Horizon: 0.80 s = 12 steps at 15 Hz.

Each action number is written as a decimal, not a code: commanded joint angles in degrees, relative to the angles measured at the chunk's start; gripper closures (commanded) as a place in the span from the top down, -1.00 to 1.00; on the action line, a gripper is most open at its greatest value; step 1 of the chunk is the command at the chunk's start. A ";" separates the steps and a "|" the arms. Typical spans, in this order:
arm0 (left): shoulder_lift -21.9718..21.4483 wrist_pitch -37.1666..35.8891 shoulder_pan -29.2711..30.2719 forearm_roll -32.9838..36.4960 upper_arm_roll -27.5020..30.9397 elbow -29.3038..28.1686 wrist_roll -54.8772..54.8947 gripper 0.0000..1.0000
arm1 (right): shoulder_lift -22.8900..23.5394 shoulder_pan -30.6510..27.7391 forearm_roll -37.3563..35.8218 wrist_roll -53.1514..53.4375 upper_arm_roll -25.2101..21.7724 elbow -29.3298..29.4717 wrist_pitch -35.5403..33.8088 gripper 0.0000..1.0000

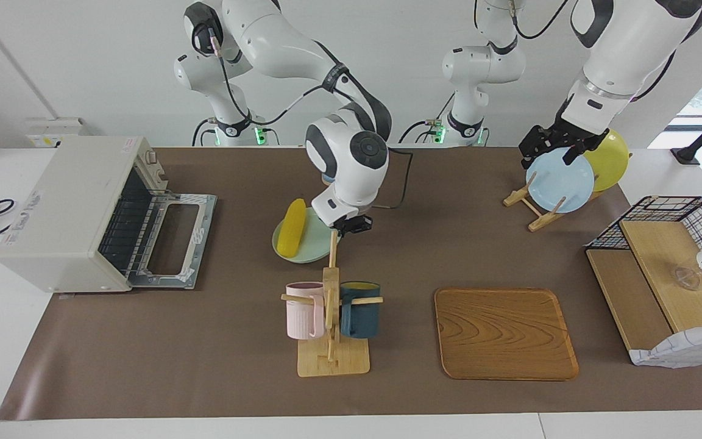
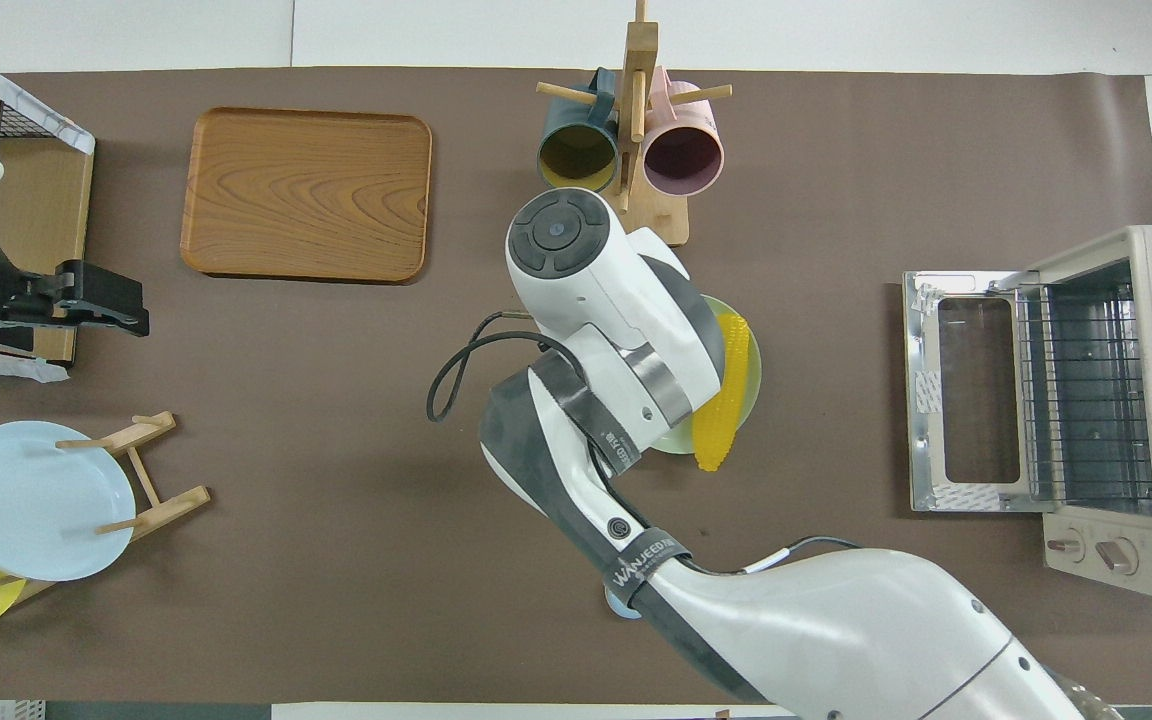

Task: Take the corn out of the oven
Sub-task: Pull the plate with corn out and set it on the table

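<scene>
Brown table mat: bright yellow corn cob point(image 1: 294, 227) lies on pale green plate point(image 1: 314, 255), well apart from open cream toaster oven point(image 1: 77, 210), so extraction looks done. Right gripper point(image 1: 351, 225) over plate, left gripper point(image 1: 555, 146) waits by wooden shelf; right finger state unreadable, left open.

strap on right arm point(image 2: 648, 562) | reads "WANJEED"

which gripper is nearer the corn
Right. The right gripper hangs by the corn on its plate; the left gripper is by the wooden shelf.
</scene>
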 commanded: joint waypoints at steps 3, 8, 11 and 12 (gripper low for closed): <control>-1.43 1.51 0.63 -0.39 -0.32 -1.81 0.39 1.00 | -0.57 1.25 5.57 7.12 1.48 -1.73 4.68 -1.00; -1.34 2.04 0.45 -0.56 -0.32 -1.81 0.39 1.00 | -0.83 0.28 7.36 7.58 1.48 -2.44 7.06 -0.47; -1.34 2.21 0.36 -0.56 -0.32 -1.81 0.39 1.00 | -0.83 -0.25 6.05 3.30 1.13 -2.00 7.87 -0.26; -1.34 2.21 0.28 -0.48 -0.32 -1.81 0.39 1.00 | -1.27 -1.56 5.43 0.57 0.95 -1.91 7.52 -0.26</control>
